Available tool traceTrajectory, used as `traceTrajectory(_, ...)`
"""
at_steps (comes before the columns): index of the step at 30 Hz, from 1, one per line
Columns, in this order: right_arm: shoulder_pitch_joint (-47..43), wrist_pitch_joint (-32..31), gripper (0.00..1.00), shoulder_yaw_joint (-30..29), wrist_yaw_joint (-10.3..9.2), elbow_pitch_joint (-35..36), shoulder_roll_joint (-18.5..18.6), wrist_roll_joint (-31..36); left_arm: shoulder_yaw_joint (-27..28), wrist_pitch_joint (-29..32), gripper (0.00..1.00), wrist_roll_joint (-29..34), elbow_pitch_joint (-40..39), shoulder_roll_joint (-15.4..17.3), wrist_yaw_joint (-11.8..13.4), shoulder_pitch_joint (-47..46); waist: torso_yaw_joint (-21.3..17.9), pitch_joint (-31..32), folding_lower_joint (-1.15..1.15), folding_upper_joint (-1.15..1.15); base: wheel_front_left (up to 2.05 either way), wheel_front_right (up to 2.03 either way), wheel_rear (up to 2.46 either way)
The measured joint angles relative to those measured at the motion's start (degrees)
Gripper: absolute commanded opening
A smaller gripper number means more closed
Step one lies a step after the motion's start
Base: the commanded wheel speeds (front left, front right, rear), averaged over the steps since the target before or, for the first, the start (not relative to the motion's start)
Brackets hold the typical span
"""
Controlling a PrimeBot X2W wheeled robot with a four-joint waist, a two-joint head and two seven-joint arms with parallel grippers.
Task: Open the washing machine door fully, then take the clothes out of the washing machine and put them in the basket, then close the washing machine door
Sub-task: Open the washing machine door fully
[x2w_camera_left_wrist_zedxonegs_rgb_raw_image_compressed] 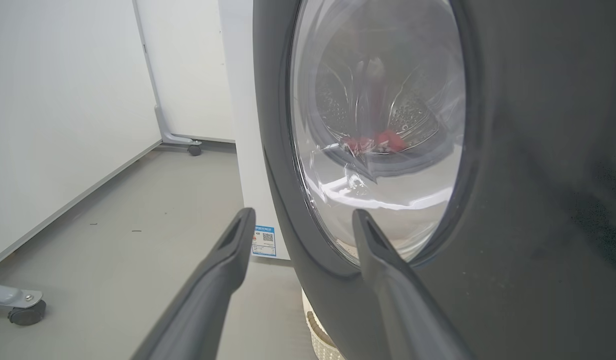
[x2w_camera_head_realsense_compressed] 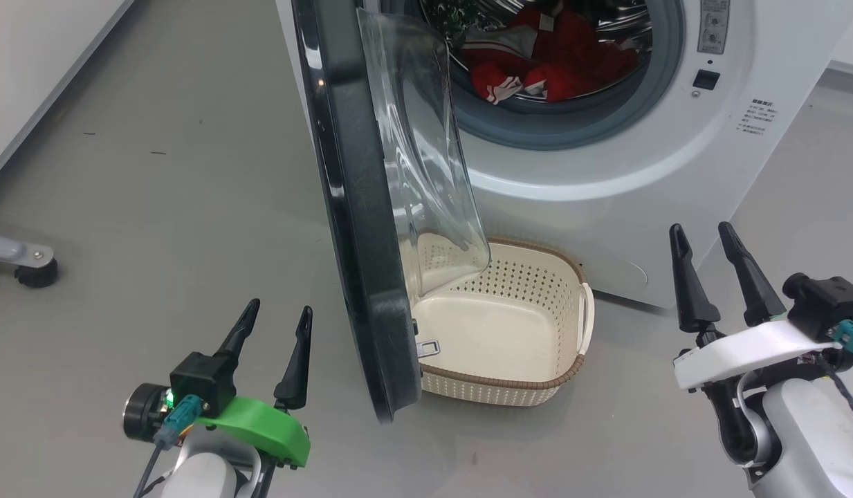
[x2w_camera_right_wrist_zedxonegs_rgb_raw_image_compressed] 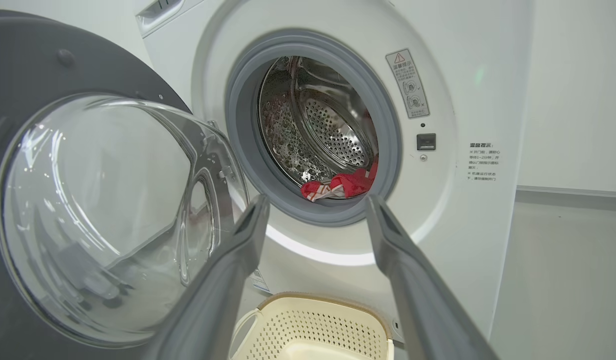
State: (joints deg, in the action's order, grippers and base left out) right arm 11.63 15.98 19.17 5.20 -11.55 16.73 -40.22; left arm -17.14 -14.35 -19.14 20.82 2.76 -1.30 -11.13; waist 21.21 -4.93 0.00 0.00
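Clearly, in the head view the large round glossy black door point(x2w_camera_head_realsense_compressed: 357, 228) with its bulging clear glass bowl stands about edge-on and, by my judgement, not yet fully open. Its lower part hangs over the small cream perforated plastic basket point(x2w_camera_head_realsense_compressed: 499, 387), which sits on the floor just before the big white front-loading washing machine point(x2w_camera_head_realsense_compressed: 606, 173). The bright red clothes point(x2w_camera_head_realsense_compressed: 551, 62) with white trim lie inside the drum. The left gripper point(x2w_camera_head_realsense_compressed: 279, 306) waits on the outer side of the door and the right gripper point(x2w_camera_head_realsense_compressed: 700, 226) is near the machine's right corner. Both have their fingers apart and hold nothing. In the left wrist view the two fingers point at the door's black rim, well short of it. This arm seems to stand where the door must swing, so the door may strike it, and a push from this side would close the door. In the right wrist view the open fingers aim at the grey rubber seal point(x2w_camera_right_wrist_zedxonegs_rgb_raw_image_compressed: 238, 135) and the clothes low in the steel drum point(x2w_camera_right_wrist_zedxonegs_rgb_raw_image_compressed: 332, 135). If this arm reaches in now, it may knock the glass bowl, and a garment pulled out may catch on the bowl or fall beside the basket.
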Motion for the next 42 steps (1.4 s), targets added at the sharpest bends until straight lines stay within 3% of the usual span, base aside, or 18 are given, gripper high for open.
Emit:
traceTrajectory(7, -0.9, -0.9, 1.00, 0.7, -4.97, -2.3, -0.8, 7.8, -0.1, 0.2, 1.00, 0.0, 0.3, 0.0, 0.0, 0.0, 0.0, 0.5, 0.00, 0.00, 0.00, 0.00, 0.00)
traceTrajectory(14, -2.2, -1.1, 1.00, -1.3, -7.79, -1.5, -4.3, 12.1, -0.2, 0.2, 1.00, 0.0, 0.4, 0.0, 0.0, 0.4, -0.1, 0.8, 0.00, 0.00, 0.00, 0.00, 0.00)
traceTrajectory(42, -5.4, -1.1, 1.00, -5.3, -8.36, -2.8, -9.3, 18.8, -0.6, 0.7, 1.00, 0.0, 0.2, 0.1, 0.5, 0.6, 0.1, 0.5, 0.00, 0.00, 0.00, 0.00, 0.00)
